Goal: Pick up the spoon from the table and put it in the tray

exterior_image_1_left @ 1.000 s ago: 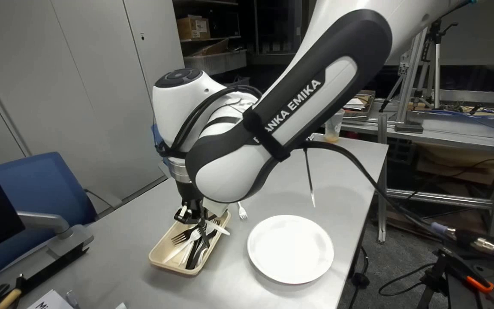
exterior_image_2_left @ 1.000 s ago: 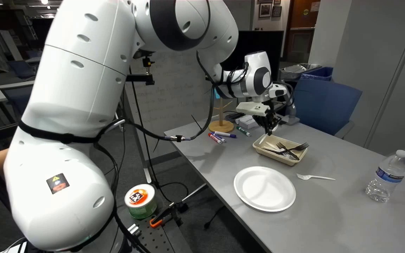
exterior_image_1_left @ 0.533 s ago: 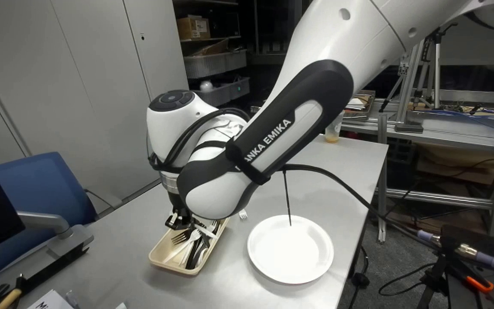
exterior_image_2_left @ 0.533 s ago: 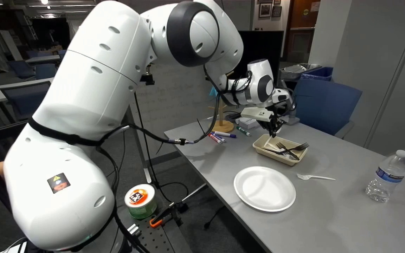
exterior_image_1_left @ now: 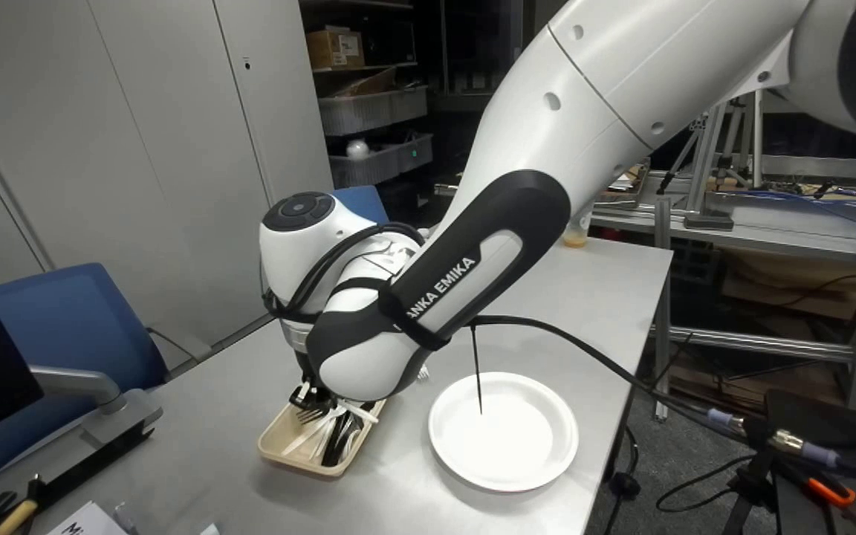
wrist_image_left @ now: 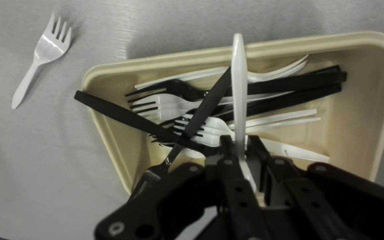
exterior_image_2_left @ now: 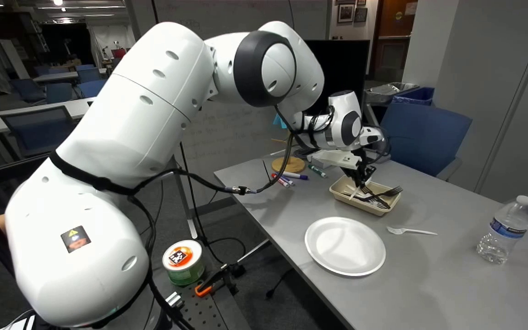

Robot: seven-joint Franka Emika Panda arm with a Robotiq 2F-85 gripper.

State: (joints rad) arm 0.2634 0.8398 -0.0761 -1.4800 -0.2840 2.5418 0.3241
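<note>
My gripper (wrist_image_left: 241, 141) is shut on the slim white spoon (wrist_image_left: 239, 76), just above the tray (wrist_image_left: 358, 100). In the wrist view the spoon's long handle points away and crosses over the tray's far rim; its other end is partly hidden between the fingers. The tan tray holds several black and white utensils and also shows in both exterior views (exterior_image_1_left: 268, 447) (exterior_image_2_left: 360, 206). In an exterior view the spoon (exterior_image_2_left: 354, 193) tilts below the gripper (exterior_image_2_left: 361, 181). The spoon also shows over the tray (exterior_image_1_left: 361, 412). The tray rests on the grey table (exterior_image_2_left: 438, 275).
A round white plate (exterior_image_2_left: 344, 247) lies near the tray. A white fork (exterior_image_2_left: 410, 231) lies on the table beside the tray. A water bottle (exterior_image_2_left: 504, 229) stands farther off. Markers (exterior_image_2_left: 291, 175) and a wooden stand (exterior_image_2_left: 288, 165) are beyond the tray.
The arm has come down, carrying the spoon lower, close over the utensils in the tray. The tray, plate and fork have not moved.
</note>
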